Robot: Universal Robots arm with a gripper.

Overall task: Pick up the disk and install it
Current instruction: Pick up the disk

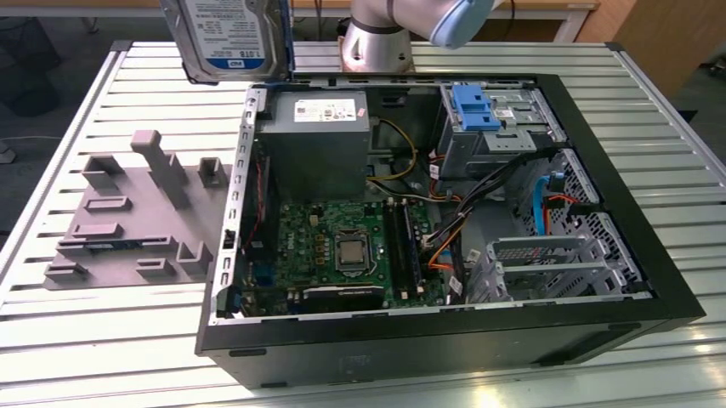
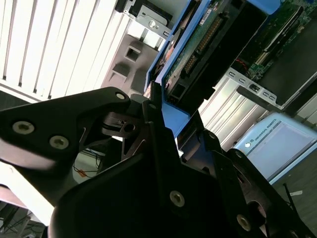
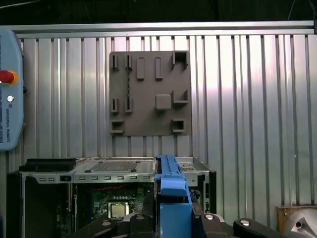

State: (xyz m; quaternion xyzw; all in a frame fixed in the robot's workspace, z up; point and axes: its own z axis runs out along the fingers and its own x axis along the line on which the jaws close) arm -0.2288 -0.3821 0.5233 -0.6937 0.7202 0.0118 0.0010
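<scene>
A: Why is the disk [image 1: 227,38] seen at the upper left of the exterior view, outside the case [image 1: 635,280]?
B: It is gripped by its blue carrier, the gripper [image 2: 173,111] jaws closed on it, probably so that the case walls are cleared.
A: Is open room seen?
B: The bay beside the blue bracket [image 1: 473,106] appears unobstructed, though cables [image 1: 448,238] lie near.

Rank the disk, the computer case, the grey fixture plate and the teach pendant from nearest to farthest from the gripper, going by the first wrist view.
1. disk: clamped in the gripper.
2. computer case: open, just beyond the held disk.
3. grey fixture plate: flat on the slatted table, past the case.
4. teach pendant: off to one side, farthest out.
</scene>
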